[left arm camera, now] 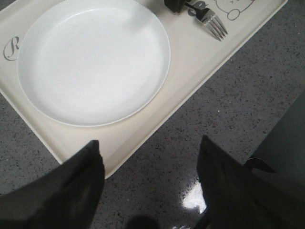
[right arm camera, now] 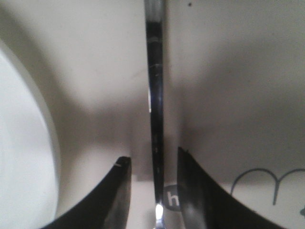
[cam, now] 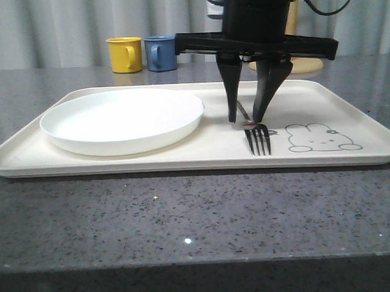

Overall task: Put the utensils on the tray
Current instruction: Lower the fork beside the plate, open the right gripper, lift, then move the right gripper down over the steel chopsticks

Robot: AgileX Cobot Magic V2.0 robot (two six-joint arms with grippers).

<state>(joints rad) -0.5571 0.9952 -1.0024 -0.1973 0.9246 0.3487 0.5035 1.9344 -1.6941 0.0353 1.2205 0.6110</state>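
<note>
The fork [cam: 258, 138] lies flat on the cream tray [cam: 183, 161], with its tines toward 6 o'clock in the front view, just at 9 o'clock of the rabbit drawing [cam: 322, 138] and at 3 o'clock of the white plate [cam: 121, 120]. The right gripper [cam: 245, 118] stands straight above the neck of the fork, its jaws parted a little, one on each side of the handle; in the right wrist view a thin gap shows on both sides of the metal, so I judge it is not clamping the fork, though I cannot tell if one tip is touching it. The left gripper [left arm camera: 150, 183] hangs over the near edge of the tray and the grey desk [left arm camera: 248, 95], partly open and holding nothing. The fork looks light, stiff and very smooth, so it can slip or turn between the pads. I think the good place to hold it is across the narrow handle near the middle, not at the tines. The yellow mug [cam: 125, 54] and blue mug [cam: 160, 52] stand behind the tray, at 12 o'clock.
</note>
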